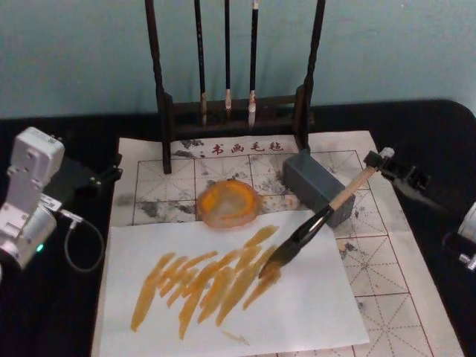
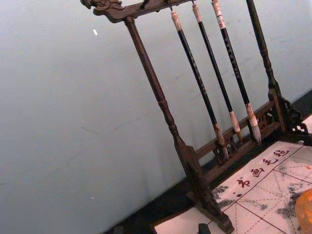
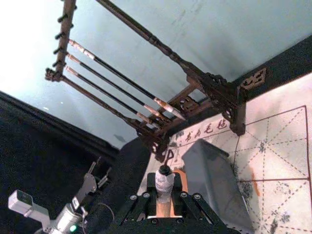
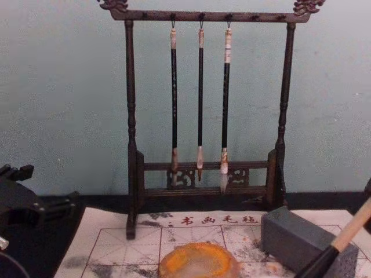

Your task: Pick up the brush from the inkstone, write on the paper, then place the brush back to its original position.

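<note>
Risk: right gripper [image 1: 381,159], clamped on the brush [image 1: 323,216] top at right, could knock its handle against the grey block [image 1: 312,184], smearing the white sheet [image 1: 297,312]; left gripper [image 1: 104,177] idle far left.

I work at a calligraphy desk, set up as a plain test station rather than a lived-in room. Behind it is a bare, pale blue-green wall [image 4: 64,104], and the table [image 1: 37,320] is covered in black cloth. At the back stands a dark carved wooden brush stand [image 4: 131,116] with three thin brushes [image 4: 200,104] hanging from its top rail. In front lies the paper [image 1: 387,290], ruled in a red grid with diagonals, with red characters [image 1: 234,148] along its far edge and grey ink smudges. On it sit a grey stone block [image 1: 316,186], a shallow orange dish [image 1: 228,202] and a white sheet [image 1: 297,312] streaked with orange strokes [image 1: 201,286].
</note>
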